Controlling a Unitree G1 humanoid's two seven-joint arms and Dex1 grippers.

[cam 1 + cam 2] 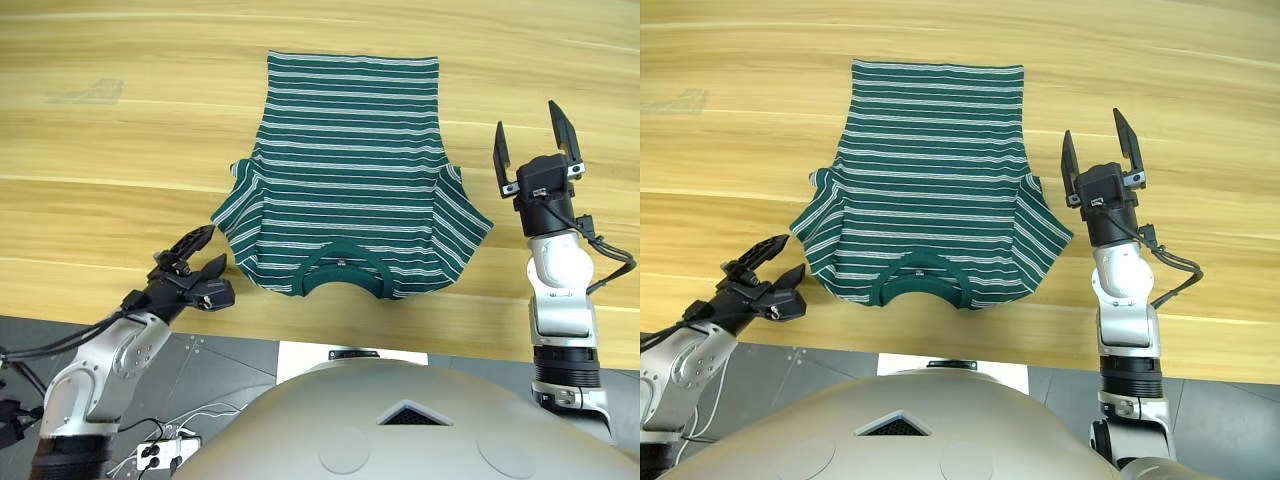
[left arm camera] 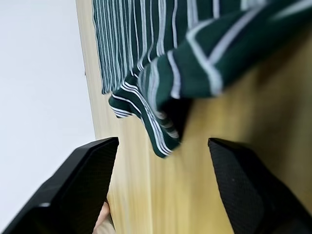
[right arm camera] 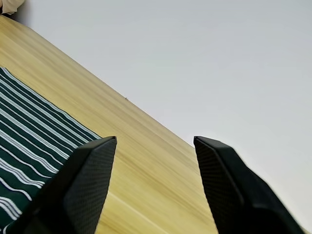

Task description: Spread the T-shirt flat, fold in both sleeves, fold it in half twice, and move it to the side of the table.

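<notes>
A dark green T-shirt [image 1: 345, 175] with thin white stripes lies flat on the wooden table [image 1: 120, 150], its collar [image 1: 345, 268] toward me and its hem at the far side. Both sleeves stick out at the sides of the shoulders. My left gripper [image 1: 205, 247] is open, low near the table's front edge, just left of the shirt's left shoulder corner [image 2: 161, 131]. To the right of the right sleeve [image 1: 465, 205] my right gripper [image 1: 531, 124] stands open with its fingers pointing forward, holding nothing.
The table's front edge [image 1: 120, 318] runs just below the collar, with dark floor and cables [image 1: 160, 450] beyond it. Bare wood lies to the left, right and far side of the shirt.
</notes>
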